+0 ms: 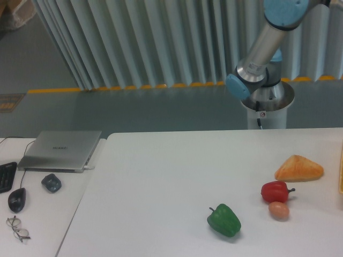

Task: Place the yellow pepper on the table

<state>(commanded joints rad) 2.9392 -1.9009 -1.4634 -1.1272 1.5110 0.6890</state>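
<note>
1. White table (161, 176) held a green pepper (224, 220), red pepper (275, 191), egg (278, 210) and bread wedge (299, 168).
2. No yellow pepper showed anywhere in view.
3. Only the arm (262, 48) appeared; the gripper lay outside the frame, its state unknowable.
4. Best approach, I judged: bring the pepper low over bare tabletop before releasing.
5. No containers were identifiable.

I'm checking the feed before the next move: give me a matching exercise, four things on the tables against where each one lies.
Things:
1. green pepper
2. red pepper
3. bread wedge
4. laptop

Places:
A. shut, on the side desk at far left
B. farthest back of the food, near the right edge of the table
C. alone near the front edge, left of the other food
D. just behind the small brown egg

Pairs: 1-C, 2-D, 3-B, 4-A
</note>
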